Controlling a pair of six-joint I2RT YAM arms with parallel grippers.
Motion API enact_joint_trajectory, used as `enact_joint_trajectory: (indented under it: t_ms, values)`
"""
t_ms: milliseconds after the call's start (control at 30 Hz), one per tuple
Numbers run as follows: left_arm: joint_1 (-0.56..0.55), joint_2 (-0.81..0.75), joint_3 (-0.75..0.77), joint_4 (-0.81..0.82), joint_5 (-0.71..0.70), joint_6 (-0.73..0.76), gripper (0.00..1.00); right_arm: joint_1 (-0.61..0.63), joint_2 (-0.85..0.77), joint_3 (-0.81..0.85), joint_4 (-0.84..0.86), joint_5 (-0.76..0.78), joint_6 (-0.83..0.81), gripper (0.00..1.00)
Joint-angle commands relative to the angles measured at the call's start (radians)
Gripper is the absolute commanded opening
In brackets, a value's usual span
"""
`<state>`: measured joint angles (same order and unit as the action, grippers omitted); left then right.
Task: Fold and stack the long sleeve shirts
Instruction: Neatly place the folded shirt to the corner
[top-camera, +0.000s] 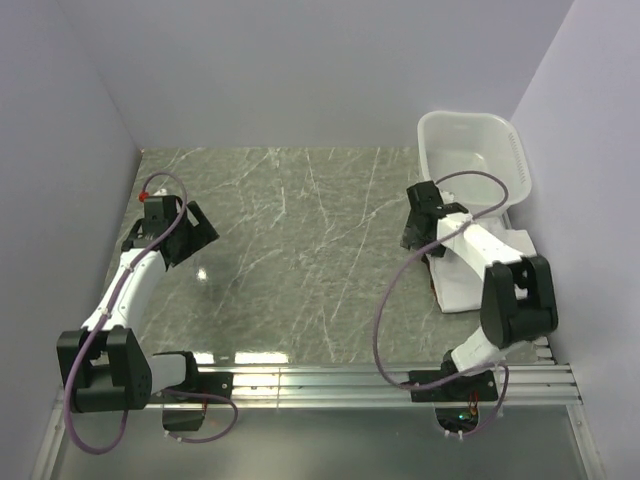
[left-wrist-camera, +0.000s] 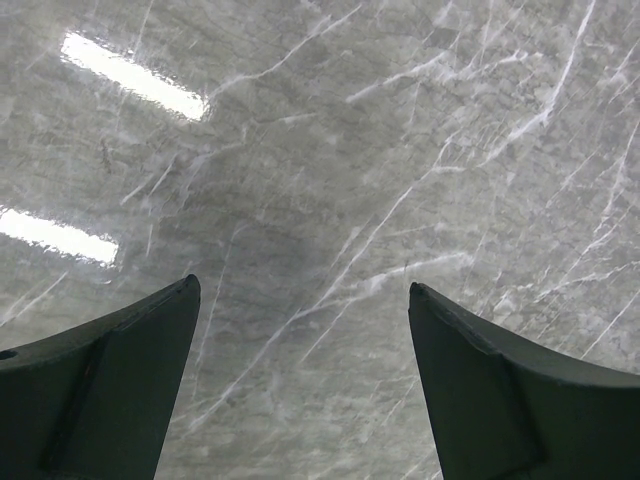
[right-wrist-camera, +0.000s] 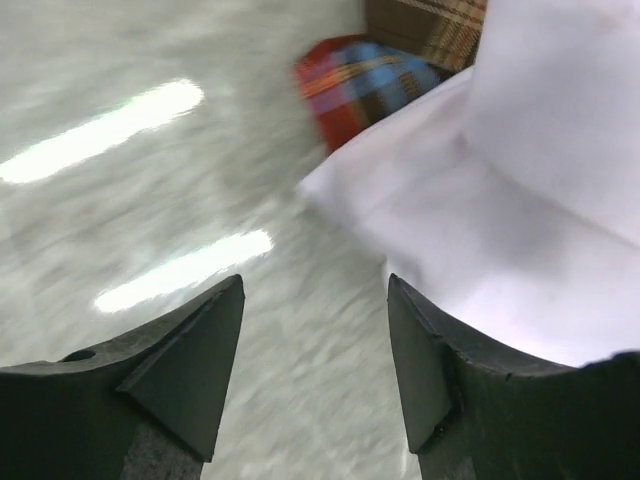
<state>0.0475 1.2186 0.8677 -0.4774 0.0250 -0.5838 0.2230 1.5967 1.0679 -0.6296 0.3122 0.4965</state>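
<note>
Right end effector (right-wrist-camera: 315, 290), jaws parted, empty: we are hovering it just beside the white shirt (right-wrist-camera: 520, 210), lying to its right, plaid shirt (right-wrist-camera: 350, 80) peeking out beyond. Left end effector (left-wrist-camera: 300, 290), wide, empty, is hanging well apart.

Bright strip-light glare on the table (top-camera: 300, 230); right wrist view blurred.

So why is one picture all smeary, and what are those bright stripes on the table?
Right wrist view: smeared, probably from camera motion, so the plaid shirt and white shirt look soft; the stripes are light reflecting off the shiny table. Left wrist view: sharp veins, two glare bars at left. Top view: clear, small glare patches on the near half.
</note>
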Motion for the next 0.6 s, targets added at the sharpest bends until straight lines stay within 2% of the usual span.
enact_joint_trajectory:
  t_ms: [0,100,267,333,367,467,567]
  values:
    - [0.003,-0.086,0.043,-0.018,-0.023,0.007,0.92,0.05,-0.214,0.095,-0.041,-0.056,0.007,0.68]
    - [0.005,-0.171,0.114,-0.093,-0.022,-0.008,0.92,0.056,-0.348,0.124,-0.085,-0.058,0.007,0.69]
    - [0.003,-0.336,0.266,-0.242,-0.075,0.013,0.95,0.055,-0.582,0.204,-0.185,0.054,-0.019,0.72]
    - [0.003,-0.384,0.355,-0.298,-0.121,0.036,0.96,0.053,-0.651,0.228,-0.208,0.077,-0.029,0.77]
    - [0.003,-0.428,0.387,-0.319,-0.144,0.059,0.96,0.055,-0.723,0.23,-0.225,0.096,-0.039,0.85]
    - [0.005,-0.516,0.5,-0.38,-0.243,0.093,0.99,0.053,-0.881,0.21,-0.236,0.122,-0.067,0.93]
    - [-0.004,-0.59,0.586,-0.453,-0.345,0.084,0.99,0.053,-1.038,0.185,-0.243,0.131,-0.085,0.94]
